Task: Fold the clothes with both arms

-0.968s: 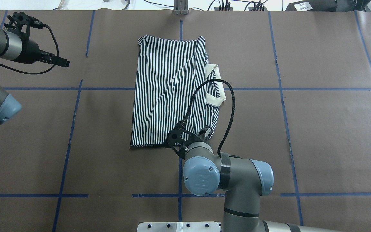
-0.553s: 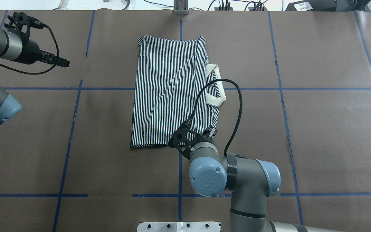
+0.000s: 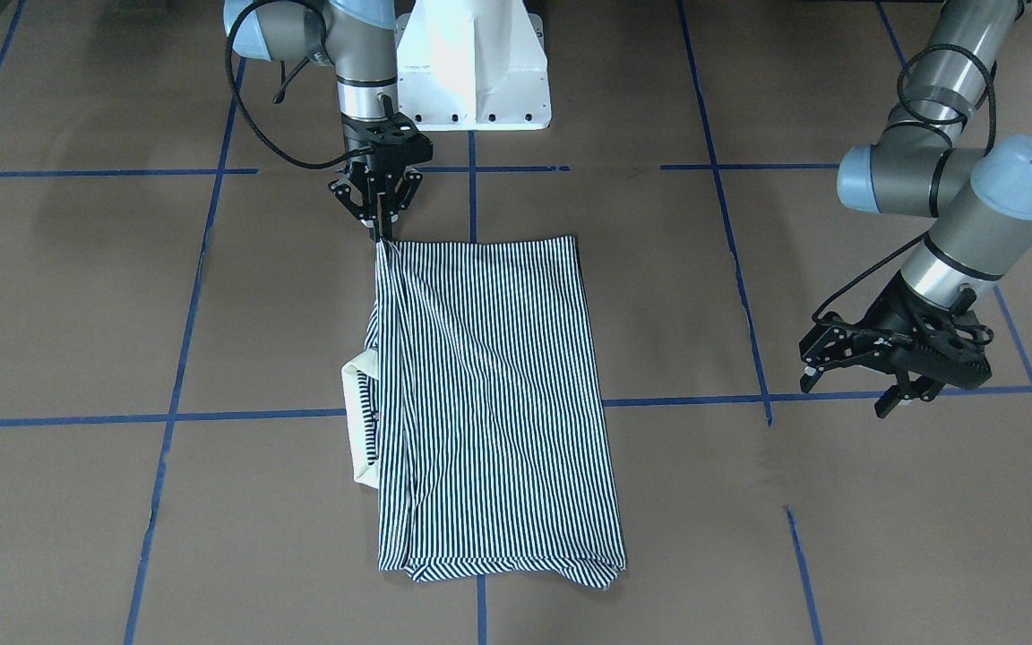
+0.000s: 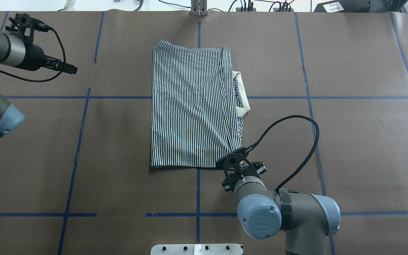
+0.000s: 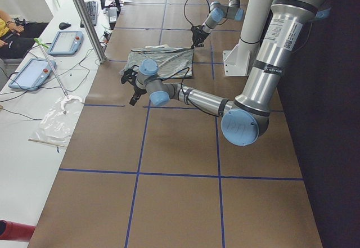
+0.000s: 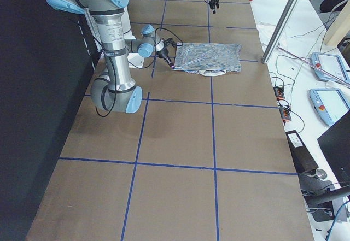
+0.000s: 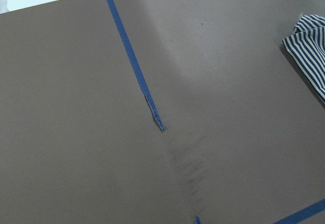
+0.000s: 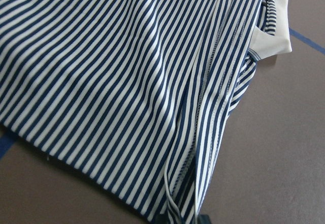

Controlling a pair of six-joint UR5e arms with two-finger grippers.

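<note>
The striped polo shirt [image 4: 193, 109] lies folded into a long rectangle in the middle of the table [image 4: 349, 141]. Its cream collar [image 4: 243, 102] sticks out at the right edge. My right gripper [image 3: 379, 235] is just starting to open at the shirt's near right corner, low over the table. Its wrist view shows the striped cloth [image 8: 127, 82] running down to the fingers [image 8: 203, 219]. My left gripper [image 3: 846, 399] is open and empty, hovering over bare table far to the shirt's left. Its wrist view shows only a shirt corner [image 7: 310, 46].
The brown table cover carries a grid of blue tape lines [image 4: 80, 134]. The white pedestal base [image 3: 476, 63] stands at the robot's edge. A metal post [image 5: 84, 17], tablets [image 5: 64, 41] and a plastic bag [image 5: 59, 121] lie beyond the far edge.
My right gripper has moved right and back toward the robot's base with the shirt's corner. The cloth is pulled flatter and covers more of the collar. The left arm has not moved.
</note>
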